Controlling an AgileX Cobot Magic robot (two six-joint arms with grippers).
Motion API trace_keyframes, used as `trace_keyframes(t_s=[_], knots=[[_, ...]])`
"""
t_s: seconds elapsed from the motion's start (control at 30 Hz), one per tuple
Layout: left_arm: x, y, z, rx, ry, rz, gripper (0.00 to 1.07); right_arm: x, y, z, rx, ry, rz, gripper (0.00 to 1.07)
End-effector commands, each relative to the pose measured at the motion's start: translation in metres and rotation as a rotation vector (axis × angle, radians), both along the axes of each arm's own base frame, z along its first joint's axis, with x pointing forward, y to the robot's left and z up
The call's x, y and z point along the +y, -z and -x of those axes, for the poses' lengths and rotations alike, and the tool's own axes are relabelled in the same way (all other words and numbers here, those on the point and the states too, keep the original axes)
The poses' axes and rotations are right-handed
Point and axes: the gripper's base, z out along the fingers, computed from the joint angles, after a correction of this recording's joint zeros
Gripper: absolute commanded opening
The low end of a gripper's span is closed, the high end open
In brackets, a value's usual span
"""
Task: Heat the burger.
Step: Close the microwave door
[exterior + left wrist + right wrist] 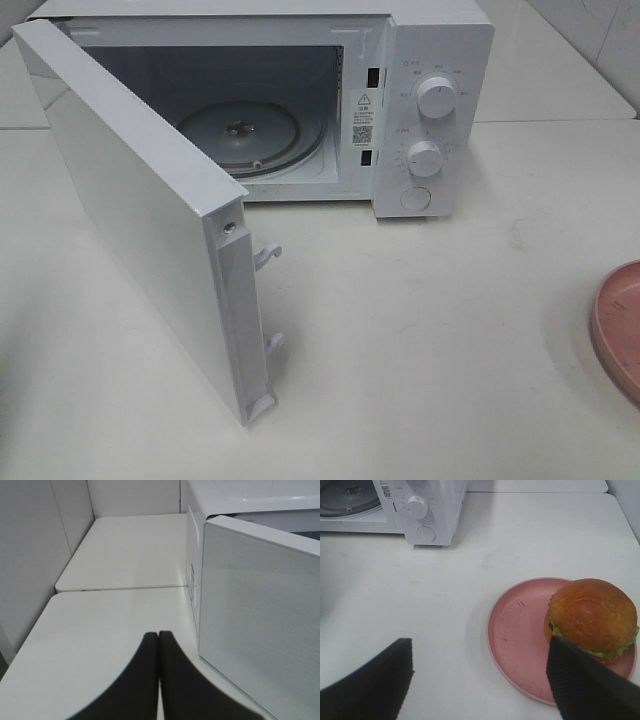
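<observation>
The burger point(592, 615), with a glossy brown bun and green lettuce edge, sits on the far side of a pink plate point(517, 640) in the right wrist view. My right gripper point(480, 645) hangs open above the table; one finger point(585, 685) overlaps the burger's near edge, the other point(380, 680) is over bare table. The white microwave point(430, 110) stands at the back with its door point(130, 200) swung wide open and the glass turntable point(250, 130) bare. My left gripper point(159, 635) is shut on nothing, beside the door's outer face point(260, 625).
Only the rim of the pink plate point(618, 330) shows at the right edge of the exterior high view. Two knobs point(437, 97) and a round button are on the microwave's panel. Latch hooks point(268, 257) stick out of the door's edge. A wall point(30, 555) runs along the table's left side.
</observation>
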Motion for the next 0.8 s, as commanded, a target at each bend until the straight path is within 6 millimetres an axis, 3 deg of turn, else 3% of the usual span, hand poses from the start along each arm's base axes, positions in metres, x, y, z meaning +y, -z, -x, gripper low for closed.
trace_keyframes(t_s=[0.03, 0.3, 0.57, 0.63, 0.8], knots=[[0.002, 0.003, -0.004, -0.074, -0.026, 0.012, 0.0, -0.001, 0.0, 0.004, -0.039, 0.008, -0.009, 0.74], [-0.003, 0.015, -0.032, -0.105, 0.038, -0.053, 0.0, -0.001, 0.0, 0.004, -0.039, 0.008, -0.009, 0.74], [-0.024, 0.03, -0.053, -0.111, 0.265, -0.02, 0.0, -0.001, 0.0, 0.004, -0.039, 0.008, -0.009, 0.74], [-0.034, 0.035, -0.068, -0.093, 0.377, 0.013, 0.0, -0.001, 0.0, 0.004, -0.039, 0.008, -0.009, 0.74], [-0.039, 0.039, -0.08, -0.058, 0.44, 0.027, 0.0, -0.001, 0.0, 0.004, -0.039, 0.008, -0.009, 0.74]])
